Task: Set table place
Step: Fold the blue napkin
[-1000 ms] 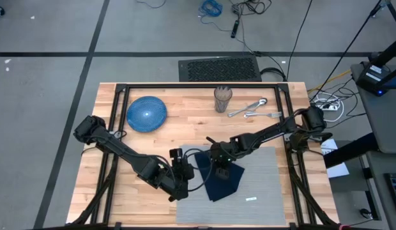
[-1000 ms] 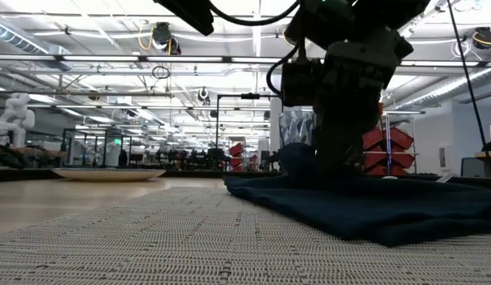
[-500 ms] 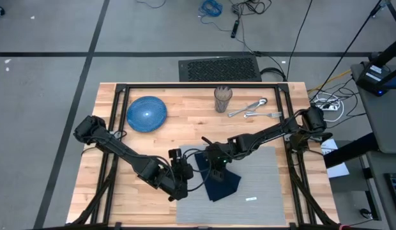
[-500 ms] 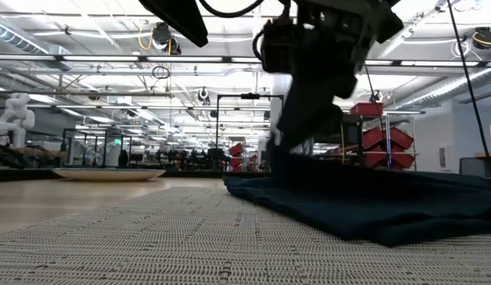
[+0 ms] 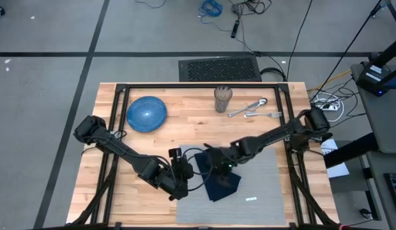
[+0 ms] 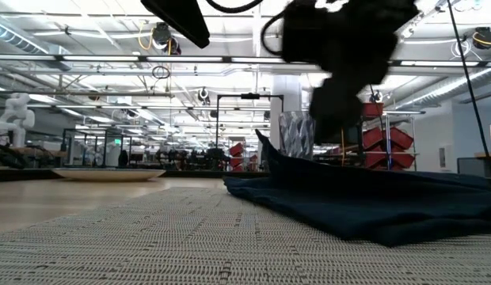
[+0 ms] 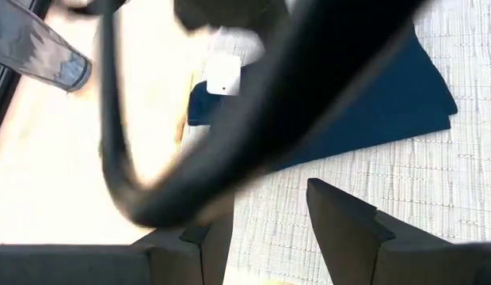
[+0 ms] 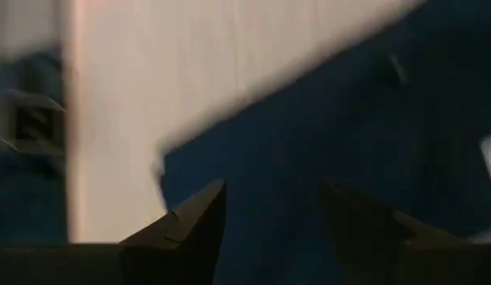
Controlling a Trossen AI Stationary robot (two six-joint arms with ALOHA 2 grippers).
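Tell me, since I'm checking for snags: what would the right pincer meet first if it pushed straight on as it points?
Most likely the navy napkin: the right pincer stands open with the cloth filling the gap ahead. How far off the cloth is cannot be judged.

robotics lab: white robot arm (image 6: 13, 117) beyond

Left arm: we extend it from the left edge toward the middle, elbow bent, wrist low. Left gripper (image 5: 187, 171): fingers parted, nothing between them. Right arm: we reach in from the right edge, stretched long and low. Right gripper (image 5: 218, 167): fingers apart, nothing clamped.
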